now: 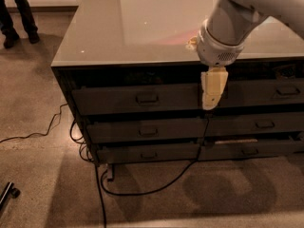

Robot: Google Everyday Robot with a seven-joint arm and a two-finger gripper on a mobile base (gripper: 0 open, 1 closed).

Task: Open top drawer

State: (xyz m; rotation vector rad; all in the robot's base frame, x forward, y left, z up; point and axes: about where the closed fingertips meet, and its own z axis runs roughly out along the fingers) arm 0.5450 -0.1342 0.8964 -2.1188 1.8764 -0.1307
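Observation:
The top drawer (pixel 118 100) is the uppermost dark grey front of the left stack, under the glossy counter top (pixel 128 27). Its small loop handle (pixel 147 99) sits at the middle of the front. The drawer front stands about flush with the cabinet. My gripper (pixel 210 96) is cream-coloured and hangs pointing down from the white arm (pixel 228 27). It is in front of the right end of the top drawer's front, well to the right of the handle and apart from it.
Two slimmer drawers (pixel 147 131) lie below the top one. A second drawer stack (pixel 280 91) is to the right. A black cable (pixel 142 189) runs across the floor from under the cabinet. A person's legs (pixel 16 13) stand at the far left. A dark bar (pixel 8 193) lies at the lower left.

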